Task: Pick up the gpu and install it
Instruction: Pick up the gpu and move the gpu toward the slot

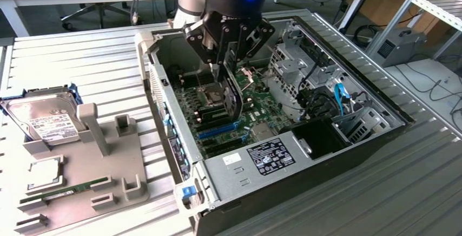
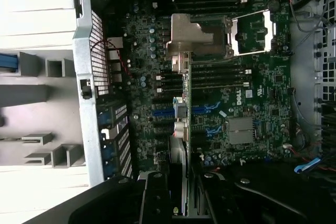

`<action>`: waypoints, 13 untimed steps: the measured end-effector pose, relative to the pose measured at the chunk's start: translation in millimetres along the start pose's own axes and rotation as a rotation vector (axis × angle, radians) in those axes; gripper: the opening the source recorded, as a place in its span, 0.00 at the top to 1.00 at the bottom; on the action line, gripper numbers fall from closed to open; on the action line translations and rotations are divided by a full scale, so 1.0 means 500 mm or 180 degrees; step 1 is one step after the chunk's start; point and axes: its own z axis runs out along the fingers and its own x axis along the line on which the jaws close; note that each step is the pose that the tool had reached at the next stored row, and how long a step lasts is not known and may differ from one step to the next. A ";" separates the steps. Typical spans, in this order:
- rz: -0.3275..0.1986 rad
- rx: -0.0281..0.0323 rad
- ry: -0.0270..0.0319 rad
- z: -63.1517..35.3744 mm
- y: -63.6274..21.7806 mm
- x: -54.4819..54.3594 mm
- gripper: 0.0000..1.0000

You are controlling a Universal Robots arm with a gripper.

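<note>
gpu (image 1: 232, 98) between the jaws, clamped on both flat faces near its upper end. Jaws closed partway, pressed against the card from either side. Hangs upright from the jaws, thin edge toward the wrist view, reaching down into the open computer case (image 1: 157, 92). Cannot tell whether the card's lower end touches anything below.

Directly beneath the jaws, green motherboard (image 2: 252, 103) lying flat on the case floor. Just beside the card's lower end, blue expansion slots (image 2: 207, 109) among black ones. Slightly farther from the jaws, CPU socket (image 2: 252, 32) ringed by a silver frame, with long dark memory slots beside it.

Farther out, still inside the case, power supply (image 1: 271, 157) with a black label along one end wall. On the other side of the jaws, metal drive cage (image 1: 289, 65), and a blue cable (image 1: 339, 92) near it.

Well apart from the jaws, outside the case wall, grey holder tray (image 1: 94, 182) on the slatted metal counter (image 1: 79, 57). At one end of the tray, silver hard drive (image 1: 47, 119) with a white label. Near the tray's other end, slim green RAM stick (image 1: 65, 190) standing on its long edge, and a square silver chip (image 1: 45, 174) between the two.
</note>
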 end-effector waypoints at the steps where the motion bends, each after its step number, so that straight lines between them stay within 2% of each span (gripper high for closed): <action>1: 0.0000 0.0001 0.0000 0.000 0.001 -0.003 0.74; 13: 0.0000 0.0018 -0.0001 0.007 0.006 -0.044 0.74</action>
